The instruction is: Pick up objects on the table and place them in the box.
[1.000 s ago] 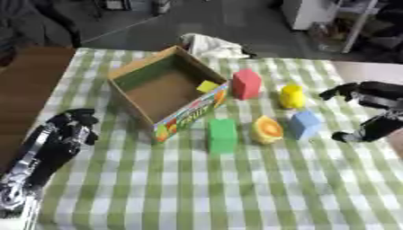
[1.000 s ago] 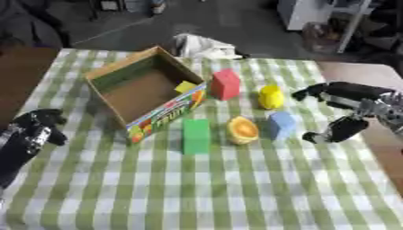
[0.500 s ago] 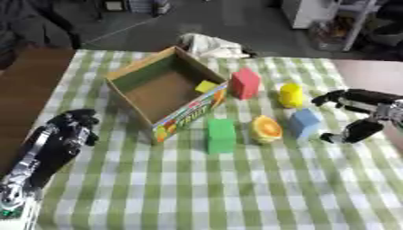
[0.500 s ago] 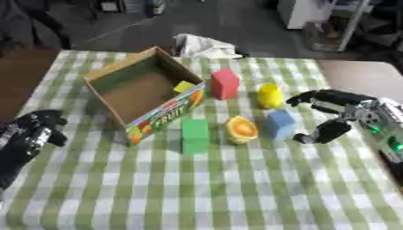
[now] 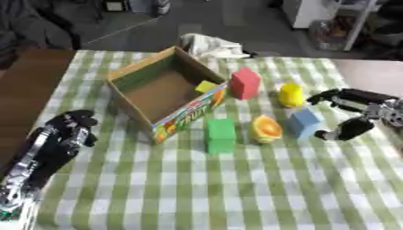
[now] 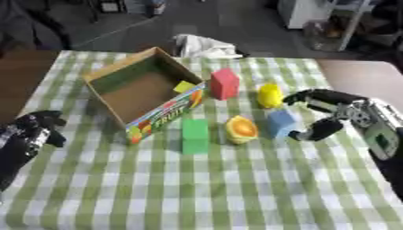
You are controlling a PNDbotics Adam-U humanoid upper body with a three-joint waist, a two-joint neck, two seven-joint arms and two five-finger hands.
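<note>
An open cardboard box (image 5: 126,83) lies on the checked table with a small yellow block (image 5: 206,86) inside it. Beside it stand a red block (image 5: 245,83), a yellow object (image 5: 290,94), a green block (image 5: 220,133), an orange piece (image 5: 266,128) and a blue block (image 5: 305,121). My right hand (image 6: 327,114) hovers open just right of the blue block, thumb and fingers spread towards it without touching. At the lower left edge of the table my left hand (image 5: 67,134) rests idle with its fingers curled, holding nothing.
A crumpled white cloth (image 5: 208,45) lies at the table's far edge behind the box. A brown surface (image 5: 31,85) borders the table on the left. Bare checked cloth (image 5: 236,188) stretches across the near half.
My right hand has moved left towards the blue block and dropped slightly. The left hand and the objects have stayed put.
</note>
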